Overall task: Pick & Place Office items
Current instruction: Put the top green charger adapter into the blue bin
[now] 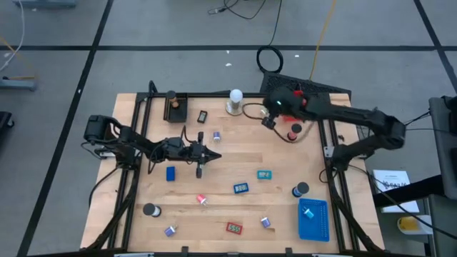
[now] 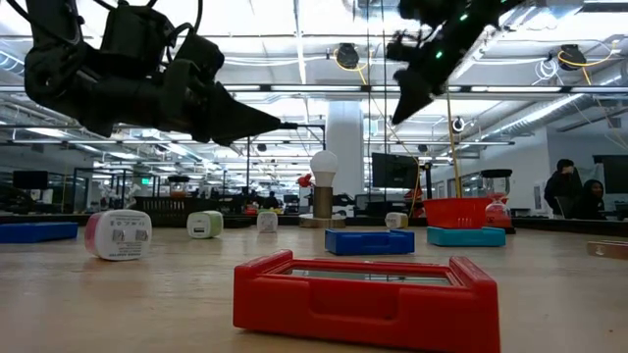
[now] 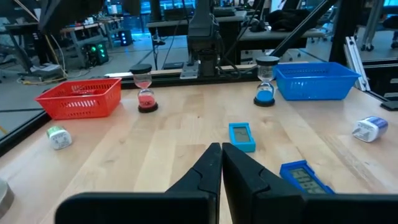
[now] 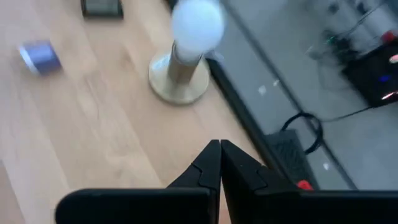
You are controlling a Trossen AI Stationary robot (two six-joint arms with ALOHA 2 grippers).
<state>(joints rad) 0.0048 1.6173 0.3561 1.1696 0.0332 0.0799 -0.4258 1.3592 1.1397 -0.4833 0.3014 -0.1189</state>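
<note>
Small office items lie scattered on the wooden table [image 1: 143, 143]: a blue block [image 1: 170, 173], a teal piece [image 1: 264, 174], a blue piece [image 1: 240, 188], a pink roll [image 1: 201, 200], a red block [image 1: 234, 228] and purple rolls [image 1: 265, 222]. My left gripper [image 1: 214, 155] hangs shut and level over the table's middle left; its tips [image 3: 221, 150] point toward the teal piece [image 3: 241, 135]. My right gripper [image 1: 268, 120] is shut and raised at the far right, slanting down beside the white ball lamp [image 4: 186, 56]. Neither holds anything.
A blue tray [image 1: 313, 219] stands near right, a red tray [image 3: 81, 98] far right under my right arm, and a black tray [image 1: 175, 107] far left. Two hourglasses [image 1: 300, 190] [image 1: 295, 130] stand on the right side. Black rails [image 1: 132, 143] run along the table's sides.
</note>
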